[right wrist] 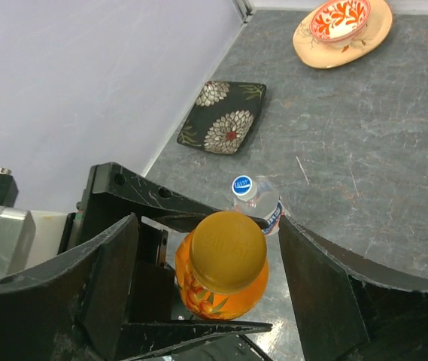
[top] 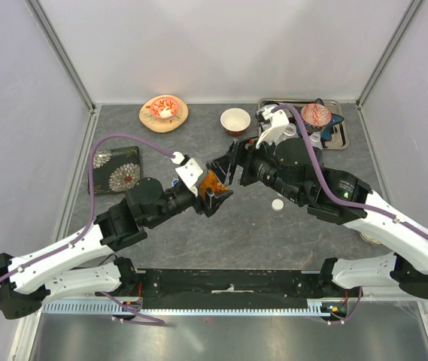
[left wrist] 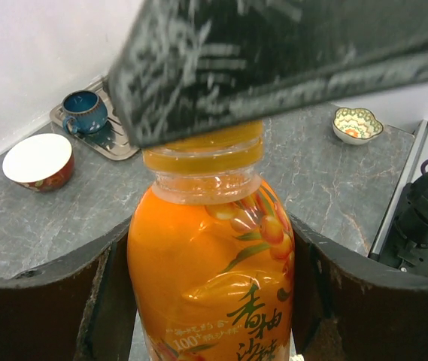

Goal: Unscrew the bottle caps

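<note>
The left gripper (left wrist: pixel 210 301) clamps the orange bottle (left wrist: pixel 210 263) above the surface; the right gripper's (right wrist: pixel 210 263) jaws stand apart around its cap (right wrist: pixel 227 250). They should close squarely before twisting.

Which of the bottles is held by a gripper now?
The orange bottle: the left gripper clamps its body, with its orange cap still on. The small clear bottle with a blue cap stands free on the table behind it.

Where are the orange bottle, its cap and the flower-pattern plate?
orange bottle (left wrist: pixel 210 263): left wrist view, label.
cap (right wrist: pixel 229 250): right wrist view, top face.
flower-pattern plate (right wrist: pixel 223 116): right wrist view, centre.
</note>
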